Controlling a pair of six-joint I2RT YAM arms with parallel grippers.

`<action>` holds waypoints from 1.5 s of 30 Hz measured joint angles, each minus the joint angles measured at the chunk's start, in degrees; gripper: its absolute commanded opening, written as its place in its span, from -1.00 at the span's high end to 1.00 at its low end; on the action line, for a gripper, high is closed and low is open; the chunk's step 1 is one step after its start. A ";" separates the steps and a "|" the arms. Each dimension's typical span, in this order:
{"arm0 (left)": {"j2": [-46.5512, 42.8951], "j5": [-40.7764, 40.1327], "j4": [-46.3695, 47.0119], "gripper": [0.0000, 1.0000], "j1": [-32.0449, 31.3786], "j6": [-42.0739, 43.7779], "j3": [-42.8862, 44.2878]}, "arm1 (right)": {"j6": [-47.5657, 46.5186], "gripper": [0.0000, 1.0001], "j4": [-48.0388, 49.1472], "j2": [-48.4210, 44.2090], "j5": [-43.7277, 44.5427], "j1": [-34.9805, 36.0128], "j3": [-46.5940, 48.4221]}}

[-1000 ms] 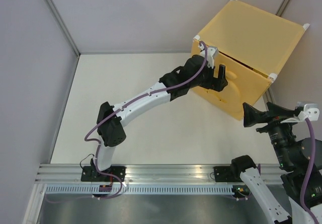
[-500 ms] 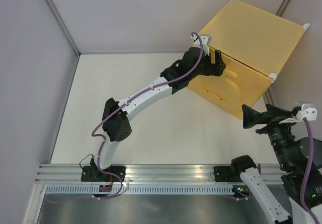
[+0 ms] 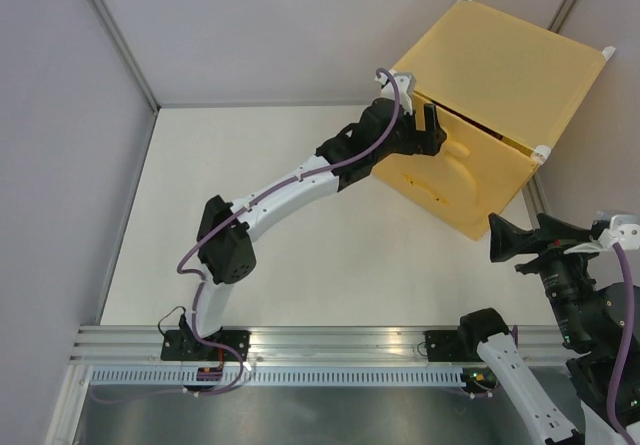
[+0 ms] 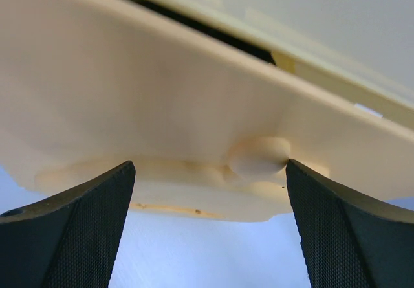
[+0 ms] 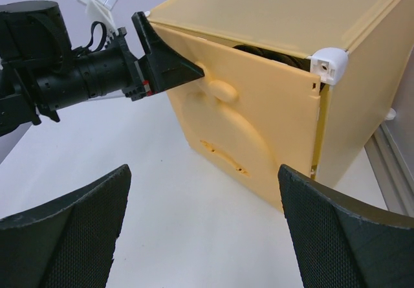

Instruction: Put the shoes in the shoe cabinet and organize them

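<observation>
Shoe cabinet: far right of the table, set cornerwise.
Door: ajar along its top; dark shape glimpsed inside, too hidden to identify.
Left gripper: jaws spread wide, empty, at the door's upper front by the embossed stem; contact unclear.
Right gripper: jaws wide apart, empty, near the cabinet's near corner, not touching.

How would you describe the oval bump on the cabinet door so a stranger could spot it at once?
Find the yellow shoe cabinet at the far right corner of the table; its front door stands slightly ajar. Near the door's top edge, just off the left gripper, sits an oval bump. It bulges outward, unlike the thin slot lower down.
</observation>
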 measured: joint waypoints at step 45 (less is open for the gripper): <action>-118.95 -27.56 -35.67 -0.99 0.63 -0.04 -75.49 | 1.25 -0.96 -8.41 -17.16 5.33 0.00 -2.12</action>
